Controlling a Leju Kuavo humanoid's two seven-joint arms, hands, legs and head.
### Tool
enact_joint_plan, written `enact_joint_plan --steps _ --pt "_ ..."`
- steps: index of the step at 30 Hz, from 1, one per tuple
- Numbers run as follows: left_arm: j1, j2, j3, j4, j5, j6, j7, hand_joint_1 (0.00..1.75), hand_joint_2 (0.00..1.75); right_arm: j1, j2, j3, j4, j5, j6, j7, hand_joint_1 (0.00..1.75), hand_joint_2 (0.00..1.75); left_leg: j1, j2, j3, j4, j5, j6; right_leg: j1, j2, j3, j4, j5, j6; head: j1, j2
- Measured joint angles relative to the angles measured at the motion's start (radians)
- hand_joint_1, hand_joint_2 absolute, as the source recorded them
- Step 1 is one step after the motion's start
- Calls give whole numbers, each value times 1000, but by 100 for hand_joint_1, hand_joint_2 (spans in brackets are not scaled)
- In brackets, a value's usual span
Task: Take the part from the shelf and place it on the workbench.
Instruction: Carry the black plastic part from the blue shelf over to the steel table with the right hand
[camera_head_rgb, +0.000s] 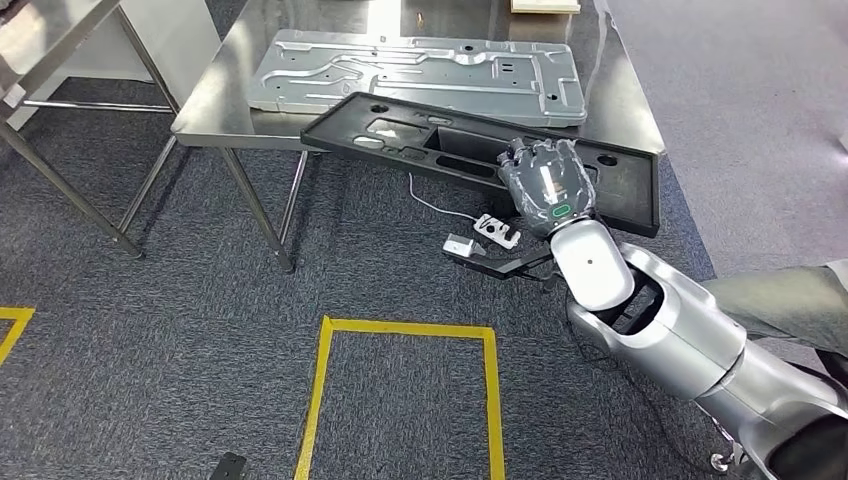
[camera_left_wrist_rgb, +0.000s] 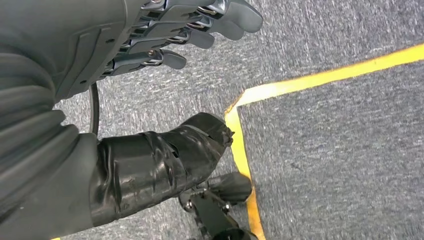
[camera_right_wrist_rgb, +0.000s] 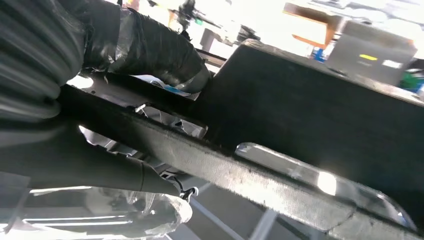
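Note:
A long black plastic panel (camera_head_rgb: 440, 150) with cut-outs hangs at the near edge of the steel workbench (camera_head_rgb: 225, 90), one end over the tabletop and the other out over the carpet. My right hand (camera_head_rgb: 548, 182) grips its near edge, fingers curled over the top. In the right wrist view the black panel (camera_right_wrist_rgb: 300, 120) runs across close up, with my thumb (camera_right_wrist_rgb: 150, 50) on one side and fingers (camera_right_wrist_rgb: 100, 170) on the other. My left hand (camera_left_wrist_rgb: 165, 35) hangs above the carpet, fingers apart and holding nothing.
A grey stamped metal sheet (camera_head_rgb: 420, 75) lies on the workbench behind the panel. A second metal table (camera_head_rgb: 60, 60) stands at the left. Yellow tape (camera_head_rgb: 405, 330) marks a square on the grey carpet. A person's trouser leg shows at the right edge.

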Motion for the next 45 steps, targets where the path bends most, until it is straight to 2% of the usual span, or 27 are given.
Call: enact_joint_plan --steps 2,4,5,8,10,13,14,15,16,18,19,21,24,26,28,29,30,31,33,34,35,36,39,40,42,44,45 --pt "1 0 -1 0 -3 -1 1 0 175 3 1 0 0 18 -1 -27 173 175 1 -3 12 7 -14 -5 -6 -1 26 -90 75 3 0 0" --pt "-1 -1 -3 0 -5 -2 1 0 175 1 5 0 1 40 -1 -56 173 175 -1 -6 14 21 -31 -15 -7 -1 72 -198 121 2 0 0" --pt "-2 -1 -4 0 -6 -2 1 0 175 -1 9 1 2 53 -2 -71 173 175 -1 -7 13 25 -36 -20 -5 -1 85 -226 124 0 0 0" --pt "-5 -2 -6 0 -6 -2 1 0 175 -4 22 2 5 80 -5 -103 173 175 0 -8 14 26 -46 -35 -2 0 96 -244 114 -14 -1 0" --pt "-5 -2 -7 0 -8 -2 0 0 175 -7 28 2 6 89 -5 -111 173 175 3 -5 0 66 -66 -46 -4 -2 109 -251 109 -27 -4 0" --pt "-7 -2 -9 0 -8 -2 -1 0 175 -10 36 2 7 100 -7 -118 173 175 8 -2 -97 240 -121 -59 -3 -4 125 -255 98 -39 -7 0" --pt "-5 -2 -10 0 -8 -2 -1 0 175 -10 38 4 7 101 -7 -120 173 175 9 -2 -128 281 -123 -61 -3 -4 130 -255 94 -39 -8 0" --pt "-4 -2 -10 0 -8 -2 -1 0 175 -10 39 5 8 101 -7 -121 173 175 10 -2 -144 287 -106 -62 -2 -3 136 -255 88 -39 -8 0" --pt "-2 -2 -10 0 -8 -1 -1 0 175 -10 40 7 9 102 -8 -122 173 175 10 -2 -140 255 -72 -60 -3 -2 144 -255 82 -37 -8 0" --pt "-1 -2 -10 0 -9 -1 -1 0 175 -10 40 10 11 106 -8 -122 173 175 9 -1 -95 130 4 -54 -3 -1 160 -255 69 -31 -7 0" --pt "-1 -1 -10 0 -9 -1 -1 0 175 -11 40 11 11 107 -9 -122 173 175 6 -2 -72 76 23 -50 -3 -1 165 -256 63 -26 -7 0" --pt "-3 0 -11 0 -9 0 0 0 175 -12 40 11 11 109 -13 -122 173 175 -1 -2 -49 27 21 -39 -2 1 171 -259 60 -13 -7 0" --pt "0 1 -11 0 -9 -1 2 0 175 -11 34 10 10 109 -17 -117 173 175 -2 0 -28 8 15 -19 -4 0 174 -248 57 3 -5 0" --pt "0 1 -11 0 -9 -1 3 0 175 -12 27 9 8 109 -21 -112 173 175 -1 0 -7 1 9 -5 -5 -1 135 -174 25 6 -3 0" --pt "-1 1 -11 0 -8 -1 5 0 175 -10 21 7 5 109 -25 -111 173 175 -2 0 6 1 -3 3 -4 -2 58 -51 -14 7 -2 0" --pt "0 2 -11 0 -8 0 6 0 175 -8 16 6 5 108 -26 -110 173 175 -3 0 14 1 -10 4 -4 -2 23 -8 -21 9 -2 0" --pt "1 2 -11 0 -7 0 8 0 175 -6 12 6 4 107 -27 -109 173 175 -4 -1 23 2 -17 4 -5 -2 4 1 -9 10 -2 0" --pt "3 2 -11 0 -6 0 9 0 175 -3 8 6 4 107 -27 -108 173 175 -4 -1 34 3 -26 4 -5 -2 2 -24 20 9 -1 0" --pt "5 2 -11 0 -5 0 11 0 175 -1 0 4 2 103 -27 -105 173 175 -4 -3 58 6 -46 -1 -3 -3 35 -144 107 4 -1 0" --pt "4 2 -11 0 -5 0 12 0 175 -2 -3 2 1 101 -27 -102 173 175 -5 -3 65 8 -55 -6 0 -4 52 -200 129 1 -1 0" --pt "2 2 -11 0 -5 1 13 0 175 -2 -7 0 -1 99 -28 -100 173 175 -6 -4 69 9 -63 -11 3 -5 66 -237 143 -3 -2 0" --pt "2 2 -11 0 -4 1 14 0 175 -1 -11 -2 -2 97 -29 -98 173 175 -6 -3 72 12 -68 -18 6 -5 72 -252 139 -9 -2 0" --pt "2 2 -11 0 -3 3 18 0 175 3 -24 -9 -8 96 -30 -95 173 175 -5 0 74 36 -77 -34 5 -2 98 -263 130 -27 -2 0" --pt "2 2 -11 0 -3 4 18 0 175 4 -27 -12 -8 96 -30 -95 173 175 -3 0 60 65 -83 -38 4 -1 109 -266 126 -33 -3 0" --pt "0 2 -11 0 -3 4 18 0 175 5 -32 -19 -9 96 -31 -94 173 175 2 1 -6 172 -110 -48 3 -1 127 -268 114 -41 -3 0" --pt "0 2 -11 0 -2 4 19 0 175 8 -34 -22 -9 96 -31 -94 173 175 7 2 -85 266 -148 -56 4 2 143 -268 99 -42 -3 0" --pt "2 2 -11 0 -2 4 19 0 175 12 -35 -22 -9 96 -31 -94 173 175 9 2 -109 277 -153 -58 4 4 153 -268 90 -41 -3 0"
